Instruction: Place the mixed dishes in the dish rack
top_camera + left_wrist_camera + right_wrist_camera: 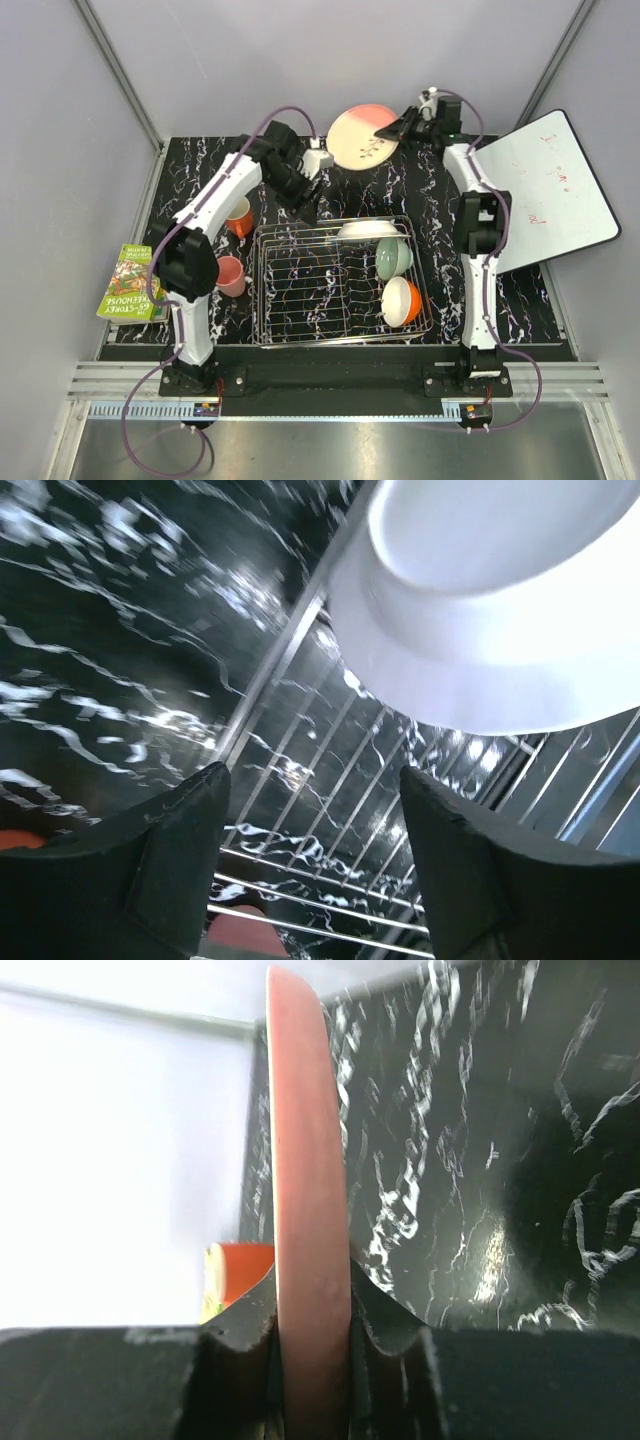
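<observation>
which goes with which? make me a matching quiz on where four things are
1 peach plate
2 white plate
3 pink mug
4 book

a in the rack
b far left, beyond both mugs
c held in the right gripper
d just left of the rack

Pairs: 1c, 2a, 3d, 4b

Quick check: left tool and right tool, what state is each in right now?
Left tool: open, holding nothing.
Right tool: closed on the pink-and-peach plate.
</observation>
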Available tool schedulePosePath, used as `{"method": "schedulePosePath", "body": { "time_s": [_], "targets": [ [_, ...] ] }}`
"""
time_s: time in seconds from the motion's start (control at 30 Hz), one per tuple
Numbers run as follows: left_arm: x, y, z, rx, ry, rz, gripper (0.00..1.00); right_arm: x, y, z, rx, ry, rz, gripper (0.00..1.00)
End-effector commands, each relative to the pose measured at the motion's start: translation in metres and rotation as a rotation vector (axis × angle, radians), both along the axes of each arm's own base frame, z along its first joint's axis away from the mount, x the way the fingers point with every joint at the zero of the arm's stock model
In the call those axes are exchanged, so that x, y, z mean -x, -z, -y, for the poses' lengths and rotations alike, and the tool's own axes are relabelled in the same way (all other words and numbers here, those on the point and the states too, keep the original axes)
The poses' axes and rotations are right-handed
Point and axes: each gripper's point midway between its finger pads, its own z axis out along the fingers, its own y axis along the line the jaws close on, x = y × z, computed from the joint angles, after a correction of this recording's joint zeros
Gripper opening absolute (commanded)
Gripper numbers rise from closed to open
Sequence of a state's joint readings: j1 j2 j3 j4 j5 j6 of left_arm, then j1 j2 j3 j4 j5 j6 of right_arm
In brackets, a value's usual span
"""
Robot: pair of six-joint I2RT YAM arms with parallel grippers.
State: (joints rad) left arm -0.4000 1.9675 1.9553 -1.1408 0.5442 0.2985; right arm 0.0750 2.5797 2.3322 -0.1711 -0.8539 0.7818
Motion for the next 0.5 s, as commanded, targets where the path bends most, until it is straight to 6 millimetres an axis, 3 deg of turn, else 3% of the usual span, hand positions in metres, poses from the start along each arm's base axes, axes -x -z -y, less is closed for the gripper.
{"method": "schedulePosePath", "body": {
  "time_s": [0.0,0.13,0.27,0.4,0.47],
  "targets": [
    [0.007,0.027,-0.018,-0.084,0.058,-0.015,0.70,0.041,-0.183,0.019,-0.046,-0.039,0.357,0.00],
    [0.007,0.037,-0.028,-0.150,0.072,0.009,0.70,0.053,-0.194,0.028,-0.033,-0.034,0.372,0.00],
    [-0.009,0.049,-0.035,-0.231,0.069,0.069,0.70,0.065,-0.205,0.030,-0.022,-0.031,0.392,0.00],
    [-0.020,0.067,-0.038,-0.305,0.073,0.085,0.70,0.086,-0.233,0.031,-0.013,-0.035,0.448,0.00],
    [-0.028,0.072,-0.039,-0.321,0.062,0.093,0.70,0.096,-0.233,0.031,-0.009,-0.034,0.441,0.00]
  ]
}}
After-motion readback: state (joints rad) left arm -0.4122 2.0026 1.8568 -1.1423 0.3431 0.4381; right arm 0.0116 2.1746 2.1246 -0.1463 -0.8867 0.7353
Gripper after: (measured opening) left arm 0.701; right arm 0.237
